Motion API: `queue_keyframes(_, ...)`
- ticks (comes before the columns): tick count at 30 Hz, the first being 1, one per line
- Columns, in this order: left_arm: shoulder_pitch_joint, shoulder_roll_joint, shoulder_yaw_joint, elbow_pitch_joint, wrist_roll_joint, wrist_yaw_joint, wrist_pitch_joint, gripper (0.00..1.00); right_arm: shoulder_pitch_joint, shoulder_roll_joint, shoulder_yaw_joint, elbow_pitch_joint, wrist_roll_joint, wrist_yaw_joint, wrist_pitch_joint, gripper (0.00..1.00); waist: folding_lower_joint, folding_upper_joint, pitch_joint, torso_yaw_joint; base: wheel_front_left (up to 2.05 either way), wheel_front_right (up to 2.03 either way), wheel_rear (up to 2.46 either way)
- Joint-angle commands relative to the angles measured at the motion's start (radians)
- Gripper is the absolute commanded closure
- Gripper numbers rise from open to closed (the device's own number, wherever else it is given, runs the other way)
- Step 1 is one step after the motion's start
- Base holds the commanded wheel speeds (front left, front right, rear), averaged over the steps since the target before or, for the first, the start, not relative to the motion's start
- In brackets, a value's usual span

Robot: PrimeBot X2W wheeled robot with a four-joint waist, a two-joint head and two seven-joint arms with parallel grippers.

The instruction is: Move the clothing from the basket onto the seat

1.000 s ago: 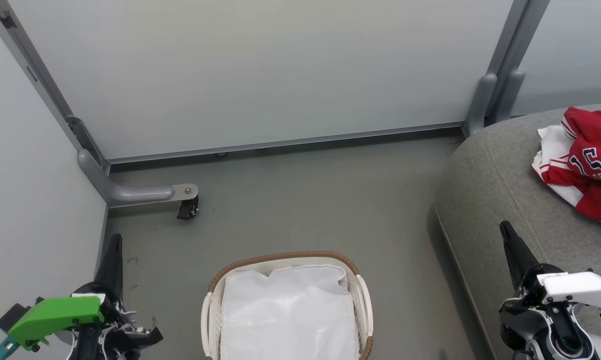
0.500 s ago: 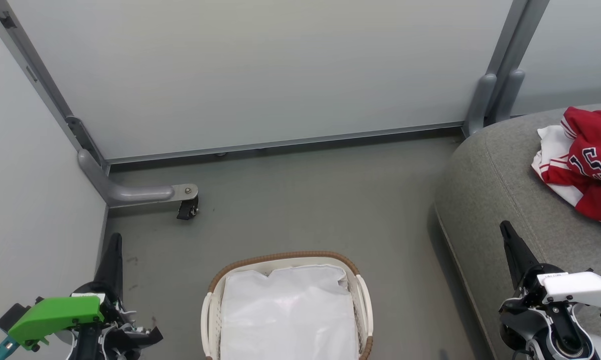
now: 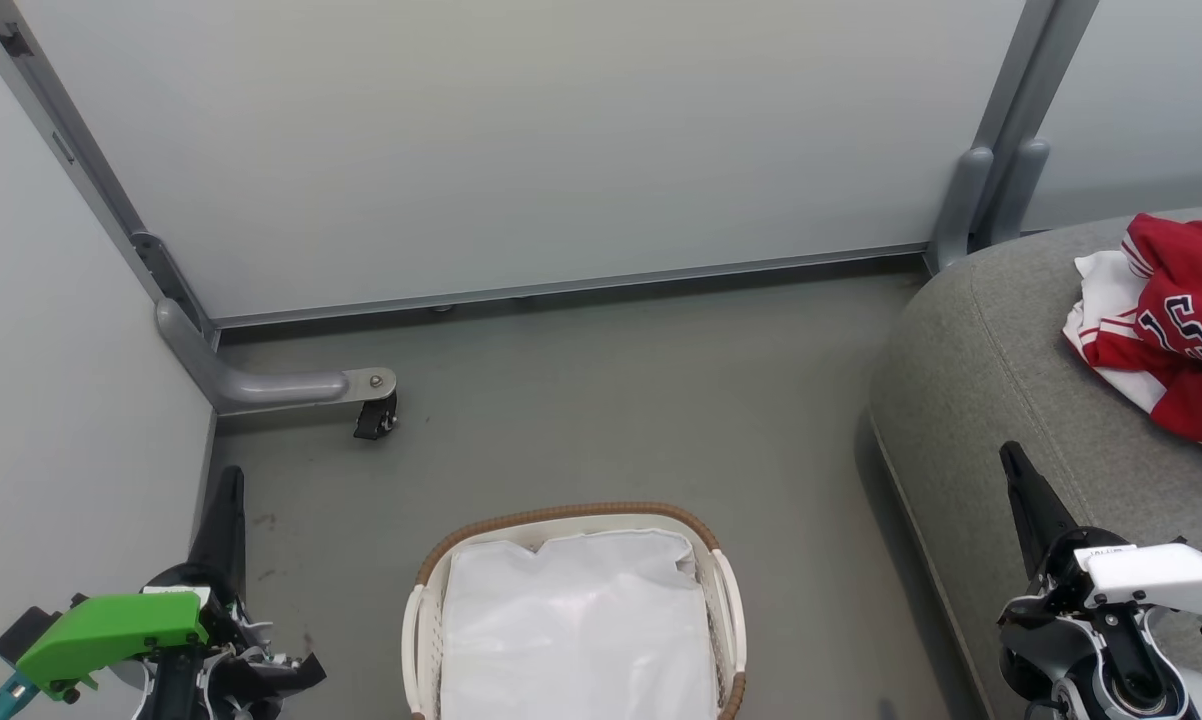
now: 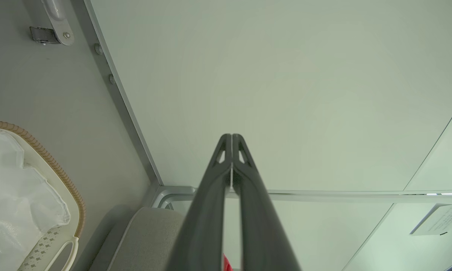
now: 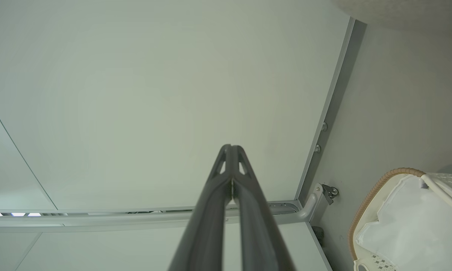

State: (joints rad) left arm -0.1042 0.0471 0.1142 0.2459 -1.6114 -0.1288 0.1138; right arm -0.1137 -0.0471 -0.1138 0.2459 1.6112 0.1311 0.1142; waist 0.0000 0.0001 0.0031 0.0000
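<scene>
Two grippers: left gripper (image 3: 228, 482) and right gripper (image 3: 1010, 456), each with both dark fingers pressed flat together, tips meeting, nothing between them. One basket (image 3: 561, 513), between the two grippers and apart from both, standing on the grey floor (image 3: 611, 400); oval, white plastic, brown woven rim, white loop handles at the sides; inside, one plain white liner (image 3: 576, 620), crumpled. One seat (image 3: 981, 350), grey fabric, rounded edge, stitched seam, beneath and beyond the right gripper. One heap of clothing (image 3: 1176, 330) lying on the seat, ahead of the right gripper's tips and off to their right, well apart from them, cut by the frame edge. Red cloth, white stripes and trim, dark navy numerals edged in white, a broad white fold on the side toward the basket; number of garments in the heap impossible to tell. One black castor (image 3: 374, 418) ahead of the left gripper, under a grey bracket foot (image 3: 281, 385)
</scene>
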Motion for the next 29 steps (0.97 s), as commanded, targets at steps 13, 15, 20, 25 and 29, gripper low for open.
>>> queue_keyframes(13,-0.009,0.006,0.002,-0.002,-0.003,-0.004,0.004,1.0,0.01,-0.006,-0.002,-0.004,0.003,-0.001,0.003,1.0,0.0,-0.0001,0.0,0.0,0.0,0.0,0.0)
queue_keyframes(15,-0.009,0.006,0.002,-0.002,-0.003,-0.004,0.004,1.0,0.01,-0.006,-0.002,-0.004,0.003,-0.001,0.003,1.0,0.0,-0.0001,0.0,0.0,0.0,0.0,0.0)
queue_keyframes(20,-0.009,0.006,0.002,-0.002,-0.003,-0.004,0.004,1.0,0.01,-0.006,-0.002,-0.004,0.003,-0.001,0.003,1.0,0.0,-0.0001,0.0,0.0,0.0,0.0,0.0)
queue_keyframes(25,-0.009,0.006,0.002,-0.002,-0.003,-0.004,0.004,1.0,0.01,-0.006,-0.002,-0.004,0.003,-0.001,0.003,1.0,0.0,-0.0001,0.0,0.0,0.0,0.0,0.0)
queue_keyframes(29,-0.009,0.006,0.002,-0.002,-0.003,-0.004,0.004,1.0,0.01,-0.006,-0.002,-0.004,0.003,-0.001,0.003,1.0,0.0,-0.0001,0.0,0.0,0.0,0.0,0.0)
